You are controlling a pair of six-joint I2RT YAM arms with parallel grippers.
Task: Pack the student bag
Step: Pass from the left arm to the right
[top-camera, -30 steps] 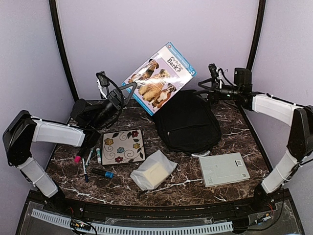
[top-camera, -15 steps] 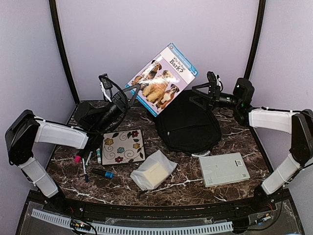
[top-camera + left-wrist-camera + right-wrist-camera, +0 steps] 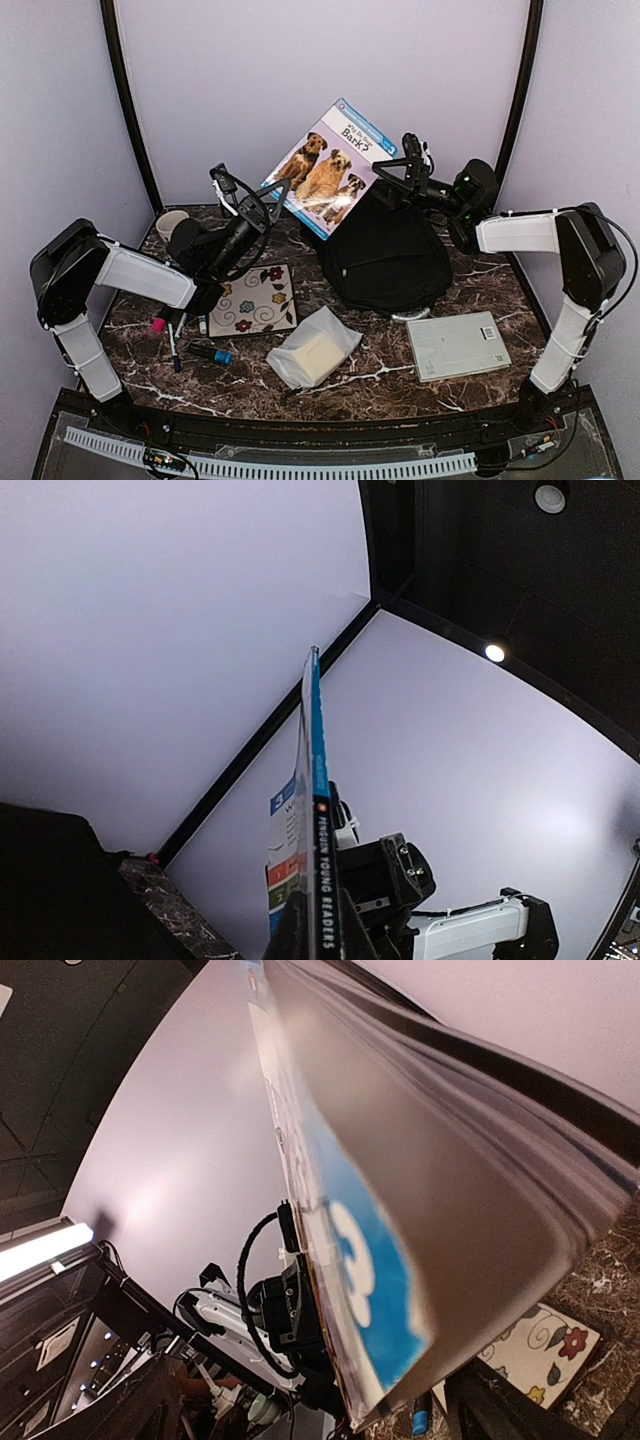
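Note:
The student bag, a black backpack, lies flat at the back of the table. Above its left edge a thin book with dogs on the cover is held up tilted. My left gripper is shut on the book's lower left edge. In the left wrist view the book's spine rises edge-on from between that gripper's jaws. My right gripper is open at the book's right corner. In the right wrist view the blue cover corner sits between the wide-apart jaws of the right gripper, touching neither.
A flowered square tile lies in front of the left arm, with markers and a blue-capped pen beside it. A clear bag with a pale block is front centre, a grey flat box front right, a cup back left.
My right gripper swung left from the back right corner to the book's right corner. My left arm moved the book a little right and down, still gripping it.

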